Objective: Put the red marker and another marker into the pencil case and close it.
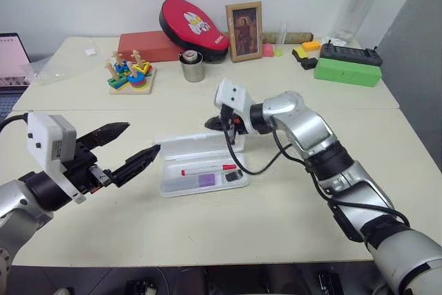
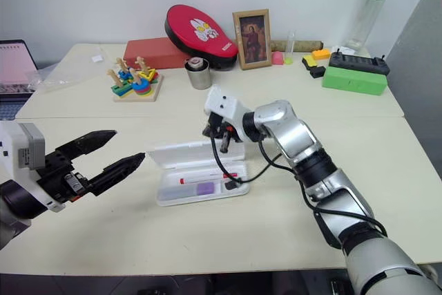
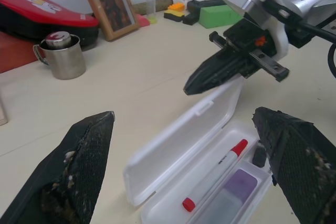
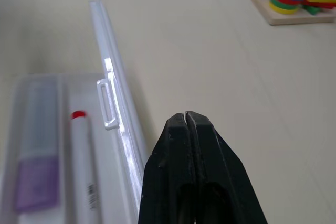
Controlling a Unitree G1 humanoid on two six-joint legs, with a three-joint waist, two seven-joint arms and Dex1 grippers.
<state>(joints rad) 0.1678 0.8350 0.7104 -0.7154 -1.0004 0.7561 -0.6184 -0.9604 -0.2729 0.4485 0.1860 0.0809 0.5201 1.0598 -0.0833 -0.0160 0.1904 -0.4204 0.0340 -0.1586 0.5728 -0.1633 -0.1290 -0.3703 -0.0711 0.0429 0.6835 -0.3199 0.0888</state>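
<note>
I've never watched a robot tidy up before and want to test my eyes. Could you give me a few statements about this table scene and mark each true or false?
1. The red marker lies inside the pencil case. True.
2. The pencil case's lid is shut. False: it stands open, tilted up behind the tray.
3. The purple marker lies in the case beside the red marker. True.
4. The right gripper has its jaws spread wide. False: they are closed together, holding nothing, just behind the lid's edge.
5. The left gripper has its jaws open, apart from the case. True.
</note>
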